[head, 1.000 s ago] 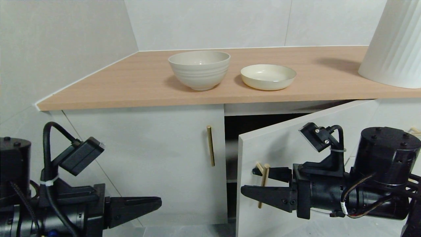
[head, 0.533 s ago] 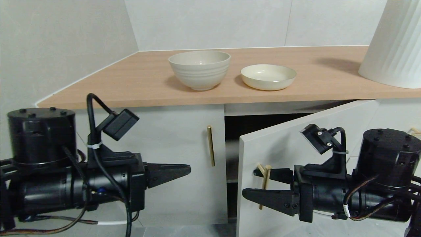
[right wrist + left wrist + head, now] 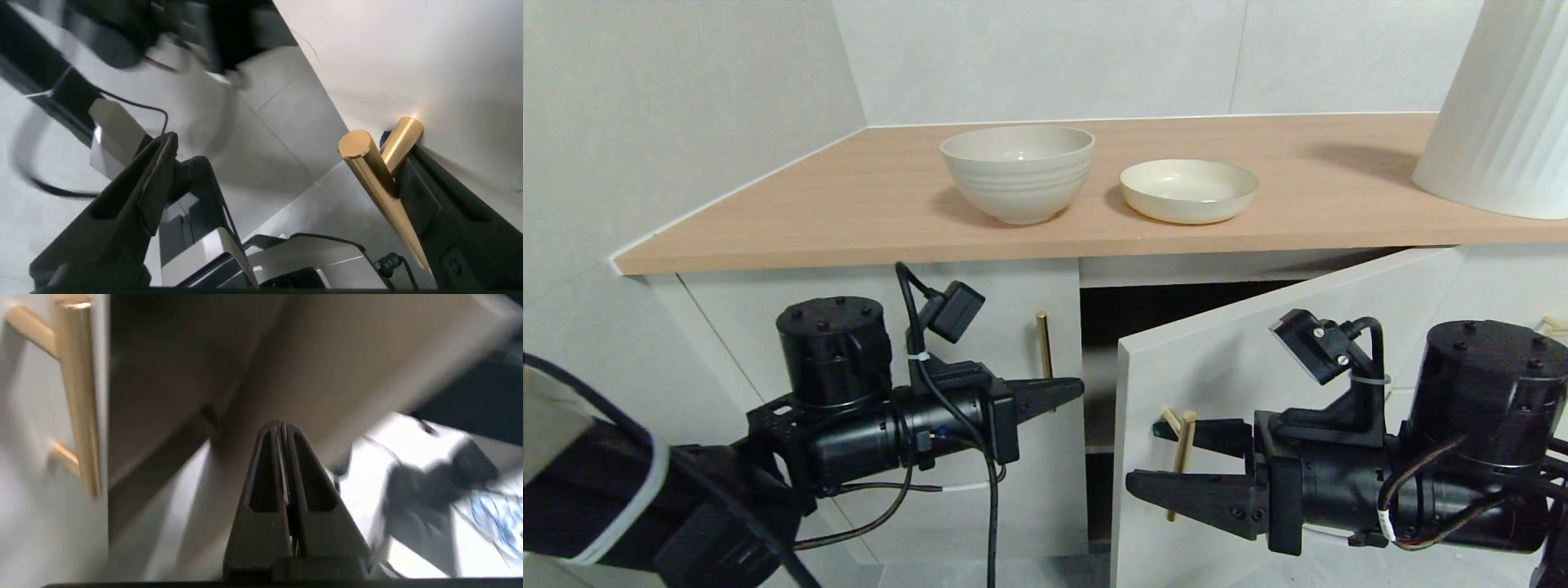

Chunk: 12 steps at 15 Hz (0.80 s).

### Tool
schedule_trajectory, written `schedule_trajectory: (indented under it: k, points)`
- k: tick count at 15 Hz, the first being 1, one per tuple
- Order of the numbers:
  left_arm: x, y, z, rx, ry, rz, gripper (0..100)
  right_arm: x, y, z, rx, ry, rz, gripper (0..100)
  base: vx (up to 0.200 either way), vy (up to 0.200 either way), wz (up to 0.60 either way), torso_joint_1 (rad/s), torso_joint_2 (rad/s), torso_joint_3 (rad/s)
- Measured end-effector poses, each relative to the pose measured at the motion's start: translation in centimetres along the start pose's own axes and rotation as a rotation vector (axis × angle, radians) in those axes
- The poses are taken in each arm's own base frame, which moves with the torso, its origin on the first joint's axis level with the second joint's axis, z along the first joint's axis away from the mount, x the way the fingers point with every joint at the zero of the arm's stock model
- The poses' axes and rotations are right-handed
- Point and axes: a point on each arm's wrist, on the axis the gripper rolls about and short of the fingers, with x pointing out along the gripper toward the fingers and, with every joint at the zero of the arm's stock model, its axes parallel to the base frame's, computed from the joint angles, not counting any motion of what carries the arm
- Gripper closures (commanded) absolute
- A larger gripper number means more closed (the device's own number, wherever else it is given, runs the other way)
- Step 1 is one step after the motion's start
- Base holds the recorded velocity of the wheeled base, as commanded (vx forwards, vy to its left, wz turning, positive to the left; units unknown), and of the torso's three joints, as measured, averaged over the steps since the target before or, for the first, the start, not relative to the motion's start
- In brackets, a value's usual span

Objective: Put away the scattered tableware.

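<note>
A deep cream bowl (image 3: 1017,171) and a shallow cream dish (image 3: 1188,189) stand side by side on the wooden counter (image 3: 849,212). Below them, the right cabinet door (image 3: 1225,359) hangs partly open. My right gripper (image 3: 1170,461) is open, one finger on each side of that door's gold handle (image 3: 1180,457), seen close up as a gold handle (image 3: 384,192) in the right wrist view. My left gripper (image 3: 1072,389) is shut and empty, its tip level with the closed left door's gold handle (image 3: 1045,359), at the dark gap. The left wrist view has the left gripper (image 3: 280,433) pointing into the cabinet opening beside the handle (image 3: 78,392).
A tall white ribbed vessel (image 3: 1503,106) stands at the counter's right end. Tiled walls close off the left side and the back. The closed left cabinet door (image 3: 890,327) sits under the counter edge, and the cabinet's dark interior (image 3: 1168,302) shows above the open door.
My left arm has swung forward and right, bringing its shut gripper up to the left door's handle. The right gripper and the open door have barely moved.
</note>
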Motion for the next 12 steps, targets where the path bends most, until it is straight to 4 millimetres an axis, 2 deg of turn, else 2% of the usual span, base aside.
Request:
schedule_trajectory:
  k: [3,5,8,12]
  points:
    - [2.4,1.0,-1.9,0.006,-0.089,0.013,100,-0.1,0.1,-0.1,-0.001,0.002,0.0,0,0.0,0.0,0.0,0.0,0.0,0.0]
    - [3.9,0.8,-3.2,0.031,-0.129,-0.003,100,-0.4,0.1,-0.2,-0.03,0.004,-0.002,0,0.0,0.0,0.0,0.0,0.0,0.0]
    - [4.9,0.7,-4.4,0.041,-0.1,-0.014,100,-0.8,0.2,-0.8,-0.11,0.017,-0.011,0,0.0,0.0,0.0,0.0,0.0,0.0]
    - [5.3,0.6,-5.2,0.143,-0.079,-0.016,100,-1.3,-0.2,-1.1,-0.104,0.027,-0.035,0,0.0,0.0,0.0,0.0,0.0,0.0]
